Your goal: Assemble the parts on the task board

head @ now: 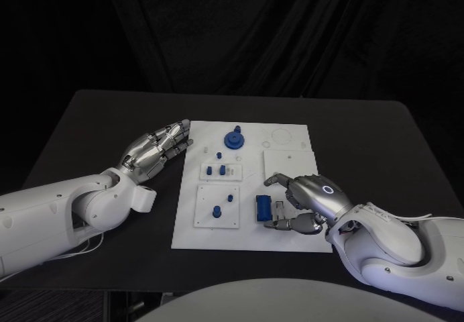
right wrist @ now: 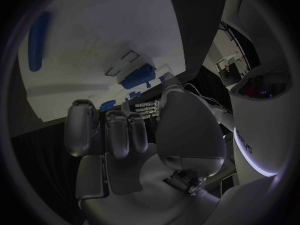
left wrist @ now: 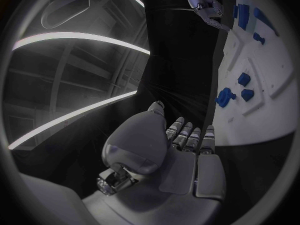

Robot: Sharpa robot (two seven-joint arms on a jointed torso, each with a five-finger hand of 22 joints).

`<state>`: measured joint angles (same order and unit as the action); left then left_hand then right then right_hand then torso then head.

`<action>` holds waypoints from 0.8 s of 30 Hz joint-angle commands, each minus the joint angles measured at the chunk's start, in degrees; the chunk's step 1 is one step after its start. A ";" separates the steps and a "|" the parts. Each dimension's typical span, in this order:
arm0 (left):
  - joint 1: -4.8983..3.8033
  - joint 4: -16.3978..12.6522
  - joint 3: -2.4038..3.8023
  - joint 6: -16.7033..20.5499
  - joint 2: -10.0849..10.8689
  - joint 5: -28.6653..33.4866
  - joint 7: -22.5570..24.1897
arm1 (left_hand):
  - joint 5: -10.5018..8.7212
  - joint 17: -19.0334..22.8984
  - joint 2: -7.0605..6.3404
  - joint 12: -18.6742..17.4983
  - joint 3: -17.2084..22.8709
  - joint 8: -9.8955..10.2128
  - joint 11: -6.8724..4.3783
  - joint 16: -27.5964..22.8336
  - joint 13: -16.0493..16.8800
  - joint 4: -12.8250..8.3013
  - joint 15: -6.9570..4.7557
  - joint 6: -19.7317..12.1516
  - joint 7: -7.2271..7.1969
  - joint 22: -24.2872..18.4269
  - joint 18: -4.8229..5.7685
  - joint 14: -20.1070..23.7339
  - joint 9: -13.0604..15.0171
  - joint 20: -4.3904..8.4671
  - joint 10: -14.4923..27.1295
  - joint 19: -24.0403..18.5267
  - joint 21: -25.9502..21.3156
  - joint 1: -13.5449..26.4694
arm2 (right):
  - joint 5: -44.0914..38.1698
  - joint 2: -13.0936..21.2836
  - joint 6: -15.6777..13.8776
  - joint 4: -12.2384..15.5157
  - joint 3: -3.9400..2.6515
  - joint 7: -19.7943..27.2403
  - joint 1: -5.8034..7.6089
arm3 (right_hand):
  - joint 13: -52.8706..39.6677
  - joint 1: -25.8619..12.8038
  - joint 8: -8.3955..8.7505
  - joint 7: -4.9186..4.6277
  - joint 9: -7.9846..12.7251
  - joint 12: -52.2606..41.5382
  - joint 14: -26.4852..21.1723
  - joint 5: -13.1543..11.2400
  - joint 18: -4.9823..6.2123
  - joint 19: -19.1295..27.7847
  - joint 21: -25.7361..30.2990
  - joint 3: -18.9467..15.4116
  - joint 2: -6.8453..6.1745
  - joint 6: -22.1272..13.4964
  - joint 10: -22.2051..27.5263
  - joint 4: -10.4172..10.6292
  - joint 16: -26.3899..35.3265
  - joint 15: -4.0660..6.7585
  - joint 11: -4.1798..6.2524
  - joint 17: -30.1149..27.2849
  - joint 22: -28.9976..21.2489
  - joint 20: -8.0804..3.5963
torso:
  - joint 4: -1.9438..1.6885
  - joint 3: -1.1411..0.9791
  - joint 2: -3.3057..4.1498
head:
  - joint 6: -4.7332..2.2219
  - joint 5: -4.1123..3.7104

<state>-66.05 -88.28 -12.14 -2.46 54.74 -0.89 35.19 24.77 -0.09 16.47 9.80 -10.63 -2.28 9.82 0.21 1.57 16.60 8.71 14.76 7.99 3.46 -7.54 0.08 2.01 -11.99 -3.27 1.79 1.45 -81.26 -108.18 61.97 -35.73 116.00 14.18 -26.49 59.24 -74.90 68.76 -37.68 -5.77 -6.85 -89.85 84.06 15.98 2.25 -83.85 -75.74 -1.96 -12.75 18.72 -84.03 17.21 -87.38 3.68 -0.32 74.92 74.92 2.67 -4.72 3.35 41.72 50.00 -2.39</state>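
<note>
Right hand [head: 302,201]: well above the task board's [head: 290,235] near right part, fingers loosely curled apart, holding nothing. Blue oblong part [head: 262,207]: flat on the board well below its fingertips, toward the board's middle, long axis running near-to-far. Left hand [head: 155,150]: at the board's left edge, fingers extended, empty, well apart from the part. Judged nearer: right hand.
</note>
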 commanded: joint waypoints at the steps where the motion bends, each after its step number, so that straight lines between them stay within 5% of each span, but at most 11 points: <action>1: 0.09 -0.06 0.05 -0.68 -0.09 0.21 0.55 | 0.10 0.09 0.23 0.30 0.20 -0.33 0.10 -0.21 0.10 0.03 0.47 0.48 2.71 0.02 0.25 -0.08 0.09 -0.41 -0.16 0.12 0.29 -0.24 | 1.11 0.20 -4.67 0.28 0.00 2.18 -0.13 | -15.10 -0.06 -0.73 -0.10 0.02 -0.15 5.01 0.65 0.85 -0.68 -0.38 0.97 1.29 0.91 -5.97 -0.07 -0.29 -0.20 0.10 10.82 11.01 0.18 | -0.05 -0.01 -0.05 | 0.00 -0.13; 10: 0.15 0.03 0.05 -0.72 -0.25 0.21 0.50 | 0.09 0.09 0.23 0.30 0.20 -0.33 0.11 -0.21 0.10 0.03 0.47 0.48 2.71 0.03 0.25 -0.08 0.09 -0.41 -0.17 0.13 0.30 -0.24 | 2.99 -0.12 -3.66 -0.46 0.00 2.33 -0.13 | -15.10 1.26 -3.74 -0.33 -0.29 -0.15 5.03 1.26 0.85 -0.69 -0.34 3.57 4.61 3.57 -5.97 -0.31 -0.33 -0.33 -0.08 10.88 10.99 0.26 | 0.01 -0.02 -0.05 | 0.00 0.00; 17: 0.18 0.06 0.05 -0.76 -0.31 0.21 0.44 | 0.04 0.08 0.23 0.33 0.22 -0.37 0.12 -0.20 0.10 0.06 0.48 0.61 2.75 0.05 0.26 -0.10 0.10 -0.40 -0.19 0.15 0.31 -0.23 | 3.23 -0.54 -2.38 -1.18 0.00 1.91 -0.13 | -15.10 2.19 -4.99 -0.40 -0.44 -0.15 5.00 1.78 0.88 -0.63 -0.20 4.11 5.39 4.15 -5.97 -0.39 -0.28 -0.40 -0.15 10.79 10.95 0.32 | -0.03 -0.02 -0.08 | 0.00 0.07; 24: 0.21 0.10 0.05 -0.93 -0.45 0.21 0.34 | 0.04 0.08 0.23 0.33 0.22 -0.37 0.12 -0.20 0.10 0.06 0.48 0.61 2.75 0.05 0.26 -0.10 0.10 -0.40 -0.19 0.15 0.31 -0.23 | 3.28 -1.17 0.01 -1.88 0.00 1.18 -0.13 | -15.10 5.00 -6.29 -0.33 -0.51 -0.15 4.90 1.05 0.96 -0.46 0.15 4.13 4.54 4.07 -5.97 -0.49 -0.06 -0.40 -0.13 10.42 10.85 0.35 | -0.09 -0.01 -0.03 | 0.00 0.15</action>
<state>-65.93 -88.09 -12.14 -2.56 54.42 -0.89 35.06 24.77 -0.06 16.47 9.75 -10.63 -2.28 9.82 0.21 1.61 16.59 8.71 14.96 8.19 3.45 -7.54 0.08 2.06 -11.99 -3.26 1.79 1.45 -81.26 -105.04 60.89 -37.38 114.20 14.18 -24.85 59.24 -74.95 73.20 -43.78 -6.21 -7.30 -89.85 84.06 17.28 2.25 -83.85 -75.88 2.08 -8.34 22.60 -84.03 16.74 -87.39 3.68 -0.32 74.91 74.91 2.66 -4.76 3.32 41.65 50.00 -2.30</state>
